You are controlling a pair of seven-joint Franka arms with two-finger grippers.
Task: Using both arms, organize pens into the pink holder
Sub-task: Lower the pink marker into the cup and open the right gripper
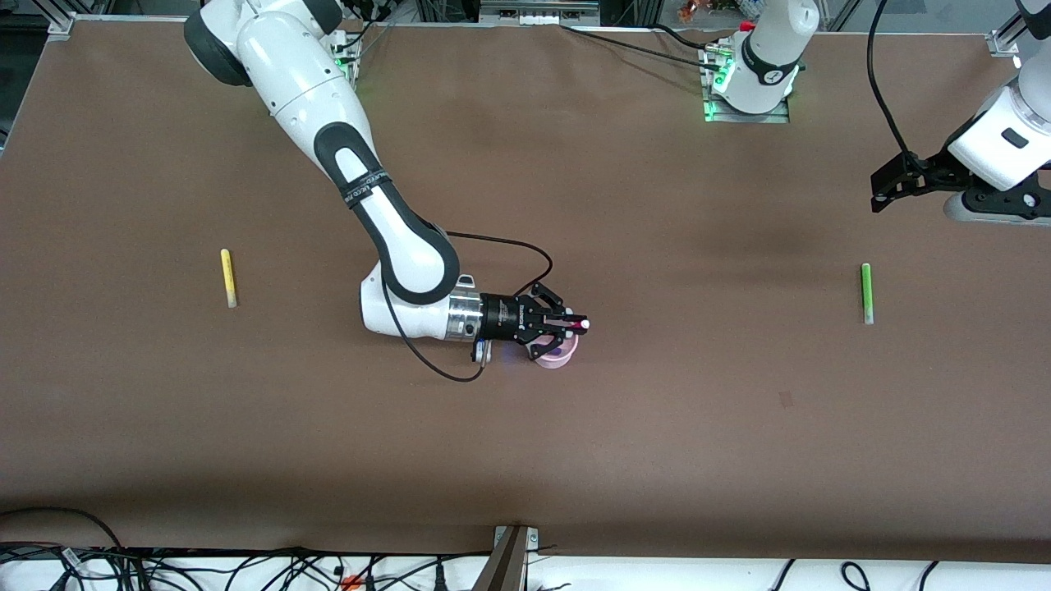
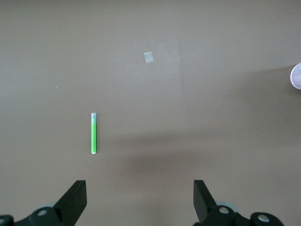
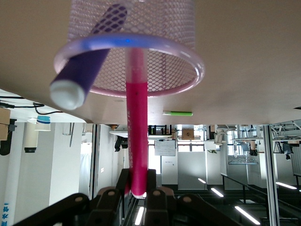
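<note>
My right gripper [image 1: 572, 322] is shut on the magenta pen [image 1: 577, 323] and holds it over the pink holder [image 1: 555, 353] at the table's middle. In the right wrist view the magenta pen [image 3: 137, 125] reaches into the holder's rim [image 3: 188, 52], and the dark purple pen [image 3: 84, 70] leans inside. The yellow pen [image 1: 228, 277] lies toward the right arm's end. The green pen [image 1: 865, 292] lies toward the left arm's end and shows in the left wrist view [image 2: 93, 133]. My left gripper [image 1: 891, 182] is open and empty, up above the table near the green pen.
A small pale square mark [image 1: 786, 400] lies on the brown table between the holder and the green pen, nearer the front camera. Cables [image 1: 246, 570] run along the table's front edge. The arm bases [image 1: 747, 90] stand at the back.
</note>
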